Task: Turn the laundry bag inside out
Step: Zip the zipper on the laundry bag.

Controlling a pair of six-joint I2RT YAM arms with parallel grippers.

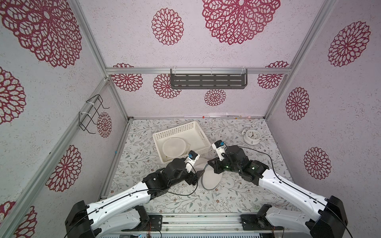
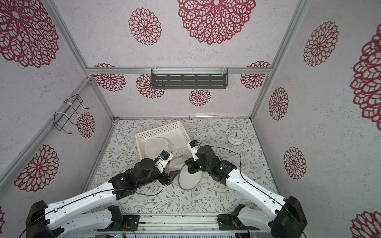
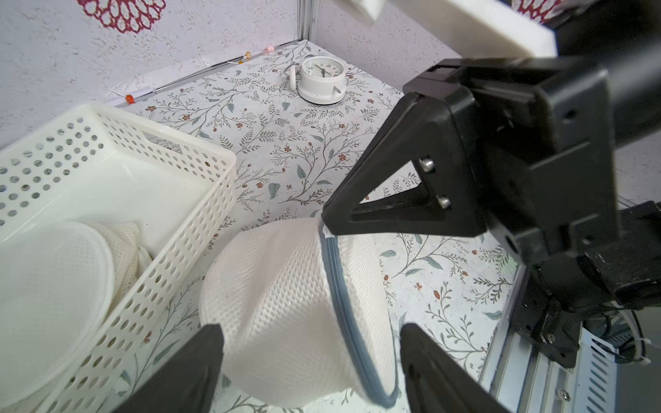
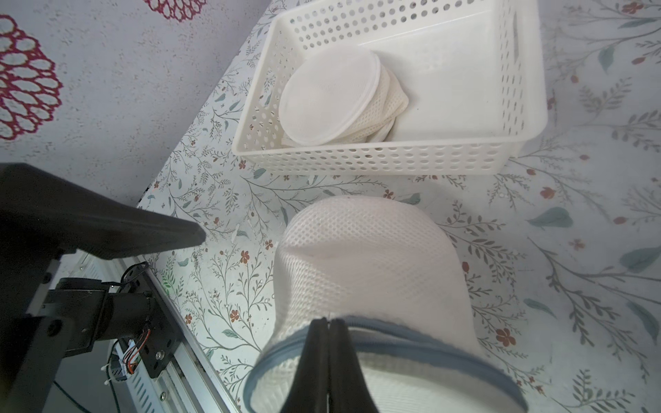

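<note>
the laundry bag [image 1: 211,178] is seen at lower centre in both top views, held up over the table [image 1: 237,197] just below the basket [image 1: 177,128]. its grey zipper rim is clamped by the right end effector [image 4: 329,321]. the left end effector [image 3: 311,330] is spread wide, with one finger on either side of the bag.

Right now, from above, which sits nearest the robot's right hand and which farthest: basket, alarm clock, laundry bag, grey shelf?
1. laundry bag: gripped by the right hand, table centre.
2. basket: just behind, toward the left.
3. alarm clock: back right of table.
4. grey shelf: high on back wall.
</note>
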